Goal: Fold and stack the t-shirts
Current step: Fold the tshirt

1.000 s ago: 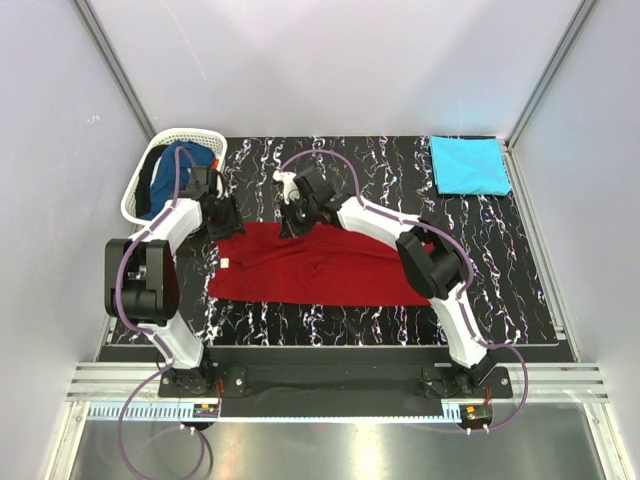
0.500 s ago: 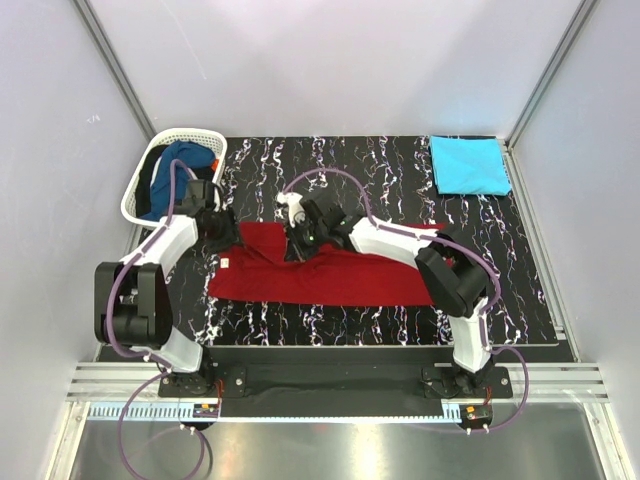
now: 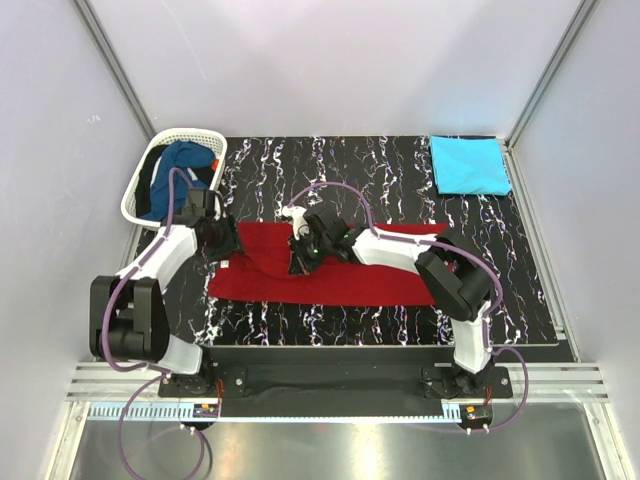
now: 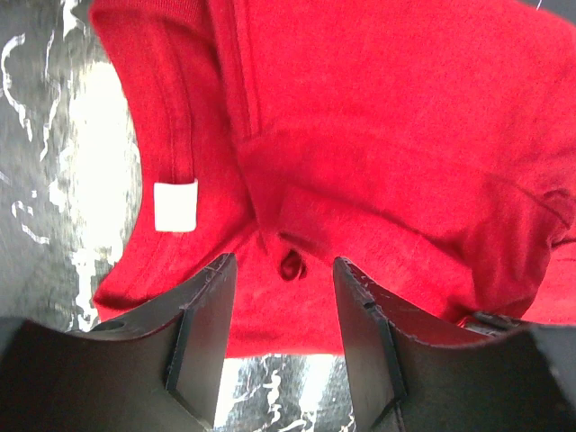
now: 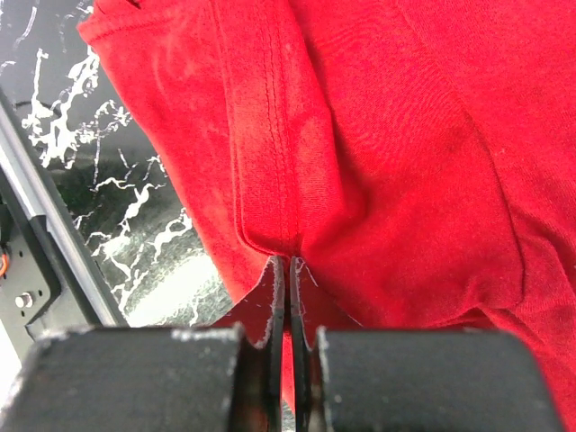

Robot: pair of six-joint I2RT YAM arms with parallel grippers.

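The deep red t-shirt (image 3: 350,282) lies spread across the middle of the black marbled mat. My right gripper (image 3: 298,262) is shut on a seamed fold of it (image 5: 270,180), the cloth pinched between the jaws (image 5: 289,270). At the shirt's left end my left gripper (image 3: 228,245) hovers open over the collar. Its fingers (image 4: 202,333) straddle red cloth near a white tag (image 4: 175,205) and hold nothing. A folded turquoise t-shirt (image 3: 468,165) rests at the back right. The dark blue t-shirt (image 3: 180,163) is bunched in the basket.
A white lattice basket (image 3: 131,200) stands at the back left corner, on the mat (image 3: 400,170). White walls close in on both sides. A metal rail (image 3: 340,380) with the arm bases runs along the near edge.
My right gripper has pulled the red shirt's far edge toward the near side, folding it over. The left gripper has also come nearer, onto the collar end.
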